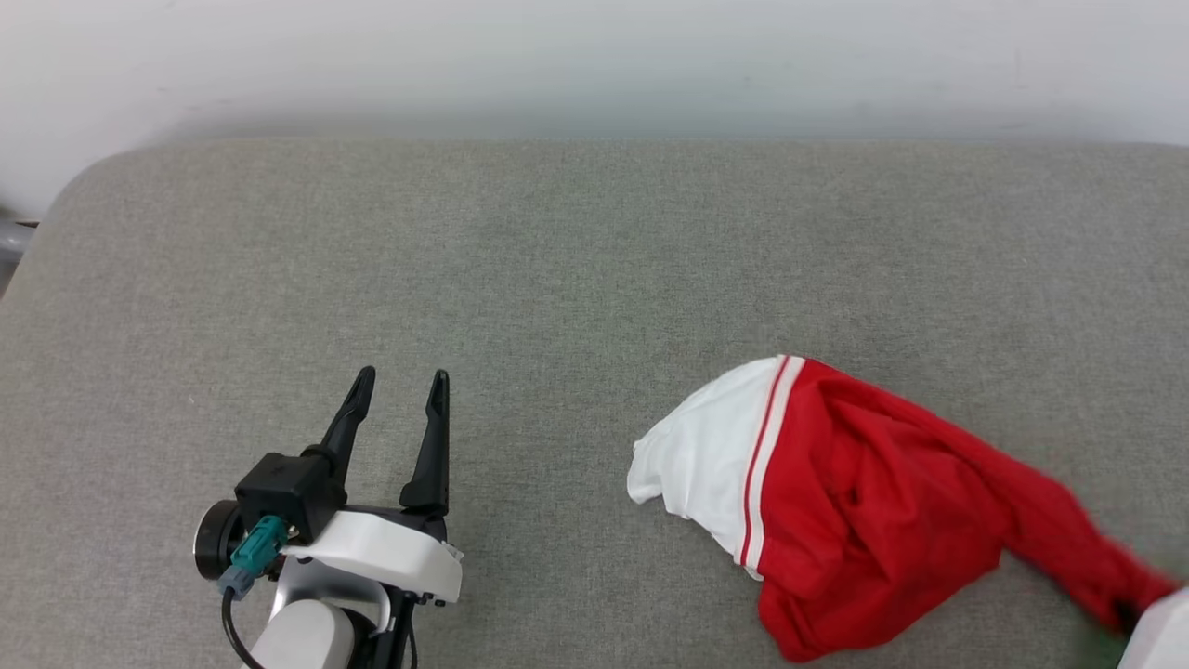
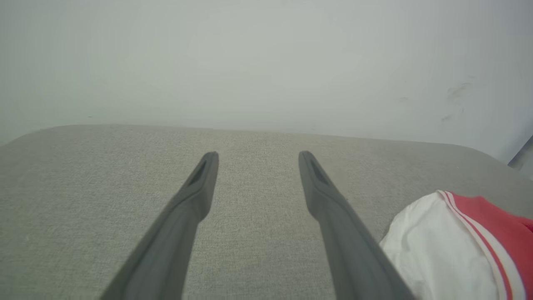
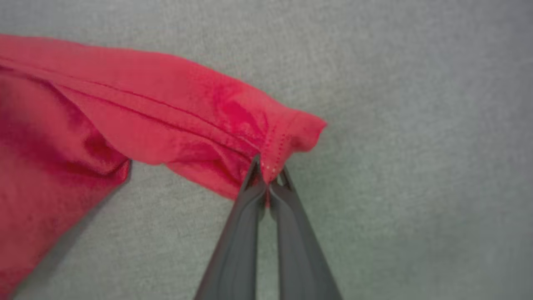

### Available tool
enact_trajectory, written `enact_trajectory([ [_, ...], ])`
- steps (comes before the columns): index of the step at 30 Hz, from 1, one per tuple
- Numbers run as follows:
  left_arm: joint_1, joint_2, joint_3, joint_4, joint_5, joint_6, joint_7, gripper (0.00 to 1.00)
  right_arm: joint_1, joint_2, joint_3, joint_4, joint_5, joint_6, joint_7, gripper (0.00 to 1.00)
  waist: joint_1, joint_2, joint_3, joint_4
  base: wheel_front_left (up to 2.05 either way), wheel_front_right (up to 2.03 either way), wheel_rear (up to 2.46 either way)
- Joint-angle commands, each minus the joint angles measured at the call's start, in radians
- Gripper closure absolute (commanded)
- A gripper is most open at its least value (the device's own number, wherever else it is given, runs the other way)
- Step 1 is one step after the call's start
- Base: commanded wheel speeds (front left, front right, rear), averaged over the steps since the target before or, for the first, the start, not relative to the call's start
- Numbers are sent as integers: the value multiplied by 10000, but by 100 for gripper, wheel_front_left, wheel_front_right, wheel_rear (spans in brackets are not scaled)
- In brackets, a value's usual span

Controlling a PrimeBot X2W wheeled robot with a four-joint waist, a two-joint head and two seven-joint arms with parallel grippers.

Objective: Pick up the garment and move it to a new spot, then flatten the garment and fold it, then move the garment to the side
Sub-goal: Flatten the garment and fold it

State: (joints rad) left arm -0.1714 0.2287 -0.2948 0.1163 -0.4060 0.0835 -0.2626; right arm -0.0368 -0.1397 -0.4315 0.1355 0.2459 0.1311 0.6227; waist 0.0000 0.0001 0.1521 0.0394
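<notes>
The right gripper [image 3: 268,175], clamped on only the garment's [image 3: 125,112] four-o'clock hem, may lose it under tension; the left gripper [image 1: 401,383] gapes empty.

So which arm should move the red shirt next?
Right: the right tool is shut on an edge of the red jersey, while the left tool is open over bare grey cushion, apart from the cloth.
</notes>
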Motion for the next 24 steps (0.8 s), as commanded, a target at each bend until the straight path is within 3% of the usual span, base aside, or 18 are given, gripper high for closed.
enact_trajectory([
  [1,108,45,2,40,-31,56,14,0,552,318,-37,133,-35,-7,37,100,0,-1,-50,-19,0,0,0],
  [2,144,42,6,65,-70,50,32,0,749,453,28,245,52,-8,-4,100,0,-1,-67,-25,0,0,0],
  [3,176,51,10,79,-90,55,33,0,898,568,166,324,59,-8,-102,92,0,-1,-80,-33,0,0,0],
  [4,197,75,25,101,-107,64,40,0,1043,683,308,383,117,-7,-282,60,0,-1,-92,-45,0,0,0],
  [5,215,96,36,121,-106,78,56,0,1128,752,421,416,197,-4,-577,0,0,-1,-116,-60,0,0,0],
  [16,642,261,-6,193,-244,156,219,0,574,886,662,22,-230,-7,-5643,0,0,-1,-785,-131,0,0,0],
  [24,924,387,-13,165,-303,292,486,0,832,905,1767,-917,-470,-7,-6488,0,0,-1,-1173,-238,0,0,0],
])
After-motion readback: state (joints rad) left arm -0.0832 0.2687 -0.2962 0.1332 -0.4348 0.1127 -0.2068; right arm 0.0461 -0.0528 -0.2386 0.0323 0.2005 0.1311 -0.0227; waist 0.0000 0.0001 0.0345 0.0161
